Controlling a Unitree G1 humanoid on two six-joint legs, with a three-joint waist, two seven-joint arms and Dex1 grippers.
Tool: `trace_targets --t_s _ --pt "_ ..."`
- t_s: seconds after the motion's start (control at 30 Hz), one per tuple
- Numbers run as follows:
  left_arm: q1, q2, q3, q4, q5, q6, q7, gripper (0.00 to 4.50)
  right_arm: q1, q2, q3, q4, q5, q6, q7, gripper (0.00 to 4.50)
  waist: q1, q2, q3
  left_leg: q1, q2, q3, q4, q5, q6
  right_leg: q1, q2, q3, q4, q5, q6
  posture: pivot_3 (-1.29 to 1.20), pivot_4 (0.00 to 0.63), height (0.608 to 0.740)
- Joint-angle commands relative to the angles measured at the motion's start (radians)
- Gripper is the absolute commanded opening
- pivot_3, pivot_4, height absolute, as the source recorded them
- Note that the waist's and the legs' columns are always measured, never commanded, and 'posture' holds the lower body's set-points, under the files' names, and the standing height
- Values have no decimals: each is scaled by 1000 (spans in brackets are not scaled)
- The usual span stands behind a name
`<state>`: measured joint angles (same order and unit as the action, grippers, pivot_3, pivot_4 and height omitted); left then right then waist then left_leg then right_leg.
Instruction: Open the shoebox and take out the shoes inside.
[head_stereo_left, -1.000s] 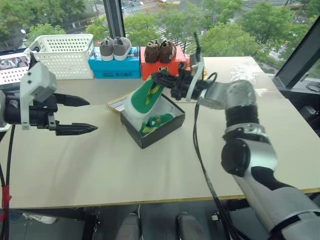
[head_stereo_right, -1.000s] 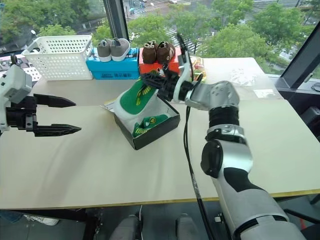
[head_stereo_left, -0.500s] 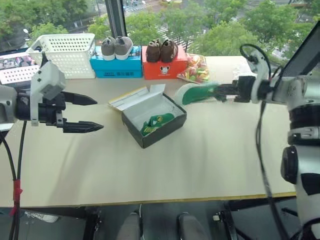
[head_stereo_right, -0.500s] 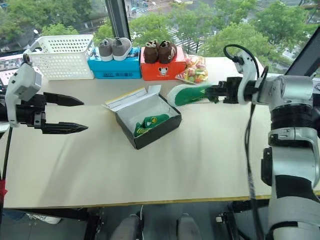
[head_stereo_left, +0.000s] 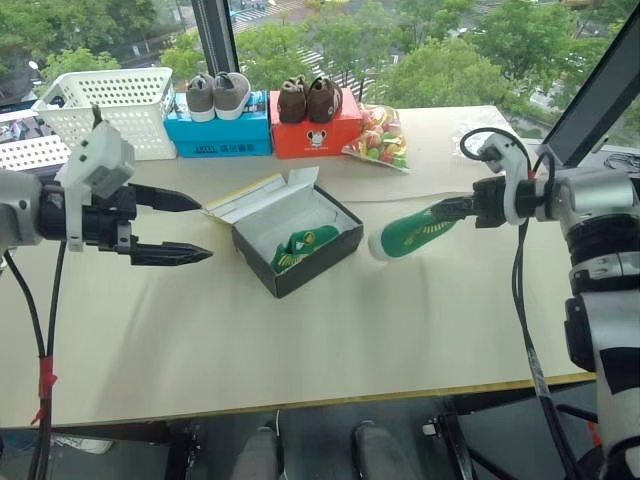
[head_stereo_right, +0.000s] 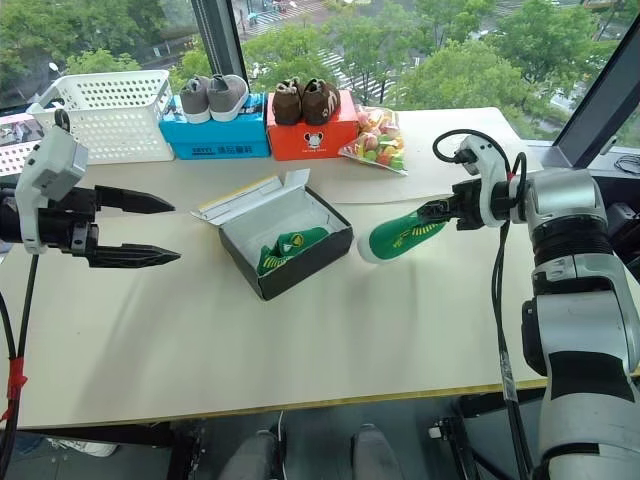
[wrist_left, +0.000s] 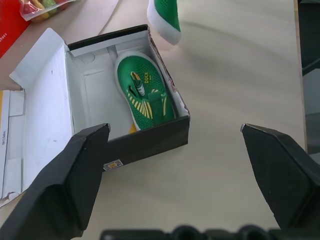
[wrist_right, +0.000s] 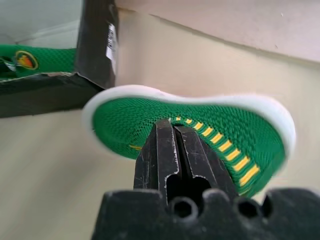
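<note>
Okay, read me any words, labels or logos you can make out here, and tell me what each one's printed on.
"DUCK": on the tongue of the green shoe lying in the open black cardboard shoebox.
Blue cardboard box: white lettering, too blurred to read.
Orange-red box: cartoon logo, no readable words.
Shoebox's small sticker: unreadable.

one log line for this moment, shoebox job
shoebox: open, one green shoe inside | right end effector: shut on second shoe, out beside box | left end effector: open, empty
</note>
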<state>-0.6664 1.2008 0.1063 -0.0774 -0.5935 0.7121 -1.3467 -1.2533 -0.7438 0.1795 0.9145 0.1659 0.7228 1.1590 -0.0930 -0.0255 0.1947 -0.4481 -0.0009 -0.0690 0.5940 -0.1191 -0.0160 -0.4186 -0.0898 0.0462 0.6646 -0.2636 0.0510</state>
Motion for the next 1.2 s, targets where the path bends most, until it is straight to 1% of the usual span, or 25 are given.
trace_targets --t_s 0.03,0.1,0.17,0.2,0.23,0.27,0.3,0.37,0.43,0.47,0.57,0.6,0.7,0.8,0.87,0.93,1.07,1.2 --pt "-5 22 49 -18 -10 4 2 4500 -48 -2 -10 38 -53 -99 -12 72 1 0 0 0 0 0 0 0 0 0 0 0 0 0 0 0 150 740" --pt "-8 11 43 -22 -9 7 9 4500 -53 28 -19 88 -76 -144 -69 72 -1 0 0 0 0 0 0 0 0 0 0 0 0 0 0 0 150 740" --pt "-7 5 41 -30 -11 12 14 4500 -66 58 -55 150 -86 -186 -179 72 -5 0 0 0 0 0 0 0 0 0 0 0 0 0 0 0 150 740" --pt "-6 3 41 -34 -13 14 15 4500 -70 72 -84 188 -89 -242 -281 492 -5 0 0 0 0 0 0 0 0 0 0 0 0 0 0 0 150 740" --pt "-5 2 42 -36 -14 16 16 4500 -74 80 -103 214 -93 -282 -349 719 -4 0 0 0 0 0 0 0 0 0 0 0 1 0 0 0 150 740" --pt "-5 1 42 -37 -14 18 16 4500 -77 86 -117 234 -98 -312 -391 1033 -3 0 0 1 0 0 0 0 0 0 0 0 1 0 0 0 150 740" --pt "-2 3 45 -38 -14 20 15 4500 -88 87 -139 244 -85 -322 -400 1450 -2 0 0 0 0 0 0 0 0 0 0 0 1 0 0 0 150 740" --pt "4 7 48 -38 -11 20 14 4500 -113 80 -167 246 -74 -341 -389 2063 0 0 0 0 0 0 0 0 0 0 0 0 0 0 0 0 150 740" --pt "14 14 48 -39 -4 16 13 4500 -156 61 -195 233 -64 -345 -366 2831 -1 0 0 0 -1 0 0 0 0 0 -1 0 0 0 0 0 150 740" --pt "18 16 50 -40 -3 16 12 4500 -175 55 -200 223 -64 -343 -341 3085 -1 0 0 -1 -1 0 0 0 0 0 -1 0 0 0 0 0 150 740" --pt "23 20 53 -42 -3 16 10 4500 -204 48 -163 137 -61 -306 -134 4150 -2 1 1 0 0 0 0 0 0 -1 0 0 1 0 0 0 150 740" --pt "22 22 52 -38 0 13 9 4500 -186 55 -124 22 -41 -267 -22 4478 -3 1 1 0 0 0 0 0 0 -1 0 0 0 0 0 0 150 740" --pt "16 23 47 -27 10 5 10 4500 -103 89 -23 -267 -14 -232 169 4478 -10 1 0 0 0 0 0 0 0 -1 0 0 1 0 0 0 150 740" --pt "13 26 44 -20 18 0 10 4500 -9 149 88 -489 -19 -244 247 4478 -10 1 0 1 2 0 2 0 0 -1 2 0 4 0 0 0 150 740" --pt "16 30 47 -17 24 -3 11 4500 20 192 129 -539 -35 -265 251 4478 -6 1 0 1 2 0 4 0 0 -1 1 0 7 0 0 0 150 740" --pt "26 39 61 -17 26 -2 12 4500 38 238 174 -536 -67 -322 244 4478 -2 1 0 0 1 0 7 0 0 -1 1 0 9 0 0 0 150 740" --pt "82 63 120 -39 15 12 22 4500 -1 365 235 -384 -132 -450 198 4478 2 0 0 -3 1 -1 12 0 0 -2 1 -1 11 0 0 0 150 740" --pt "146 73 178 -72 2 30 36 4500 -85 452 215 -213 -150 -505 180 4478 2 0 0 -2 1 -1 13 0 0 -2 1 -1 12 0 0 0 150 740"
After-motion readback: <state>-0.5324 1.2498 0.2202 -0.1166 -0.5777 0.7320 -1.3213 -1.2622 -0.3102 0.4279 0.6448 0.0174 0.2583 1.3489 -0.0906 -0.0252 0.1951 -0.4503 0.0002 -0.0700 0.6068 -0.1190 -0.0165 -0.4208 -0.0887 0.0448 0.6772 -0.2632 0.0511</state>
